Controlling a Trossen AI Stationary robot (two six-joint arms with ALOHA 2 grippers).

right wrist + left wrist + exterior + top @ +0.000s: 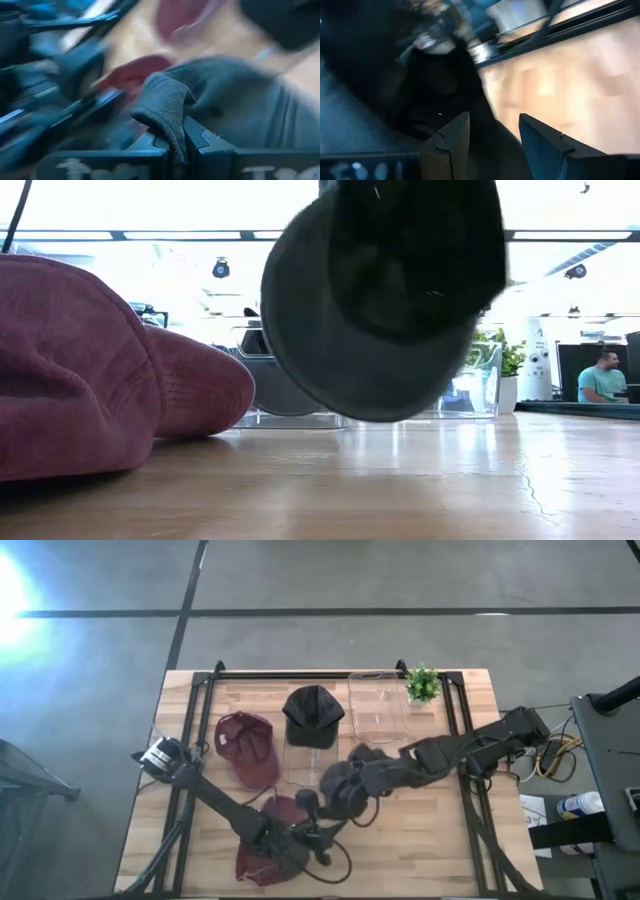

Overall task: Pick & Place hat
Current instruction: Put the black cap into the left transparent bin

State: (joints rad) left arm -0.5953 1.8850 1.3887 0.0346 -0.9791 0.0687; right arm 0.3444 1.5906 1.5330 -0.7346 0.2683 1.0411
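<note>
Grey hat (345, 783) hangs clear of the desk (440, 830), pinched by the right hand (175, 142) — just in front of the clear bin (378, 705). Picking looks done; placing remains. Left hand (492, 140) (270, 830) waits with fingers apart, empty, over a maroon cap.

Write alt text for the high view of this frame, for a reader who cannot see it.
Seen from above, the right gripper holds a dark grey cap at the middle of the wooden table, while the left gripper sits open beside a maroon cap at the near edge. Behind lie another maroon cap, a black cap, a clear bin and a small green plant.
</note>
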